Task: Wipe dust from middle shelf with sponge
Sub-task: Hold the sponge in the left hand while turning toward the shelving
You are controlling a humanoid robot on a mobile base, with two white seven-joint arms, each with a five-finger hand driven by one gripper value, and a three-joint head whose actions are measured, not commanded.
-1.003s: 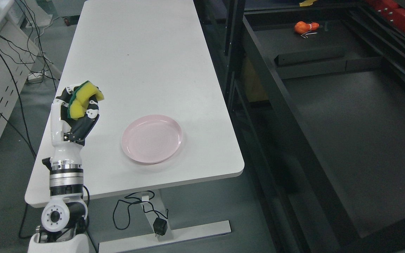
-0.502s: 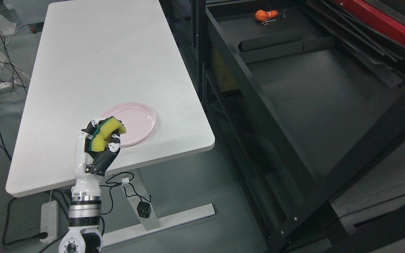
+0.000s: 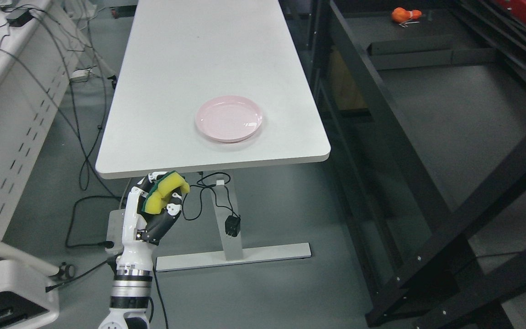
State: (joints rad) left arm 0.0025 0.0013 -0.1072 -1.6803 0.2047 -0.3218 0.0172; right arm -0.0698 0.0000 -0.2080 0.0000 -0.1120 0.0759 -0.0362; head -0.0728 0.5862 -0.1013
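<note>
The left hand (image 3: 155, 208) is clenched around the sponge (image 3: 165, 192), yellow foam w/ a green scrub layer. It is held up in the air in front of the near edge of the white table (image 3: 176, 68), higher than its top, close to the table's near left corner, and touches nothing else. The sponge bends a little under the fingers (image 3: 174, 201), so the grip looks firm enough.

The step in hand is, I judge, carrying the sponge over to the black shelf rack (image 3: 404, 151) on the right; no wiping can be seen yet. To do it well, the hand should keep the same squeeze, pass clear of the table's near edge and its leg (image 3: 226, 214), and go in between the rack's black beams w/o knocking them. At the shelf one flat face of the sponge should meet the board, not the knuckles, and strokes should go from one edge to the other w/ light pressure.

The pink plate (image 3: 229, 118) sits near the table's near right corner and is not part of this job.

Hard to make out: which dark board (image 3: 450, 123) is the middle one, since the rack is cut off at the top, right and bottom. Dust does not show on the dark surface. A small orange object (image 3: 402, 14) lies at a far corner of the rack; what it is I cannot tell. The right arm is not visible.
</note>
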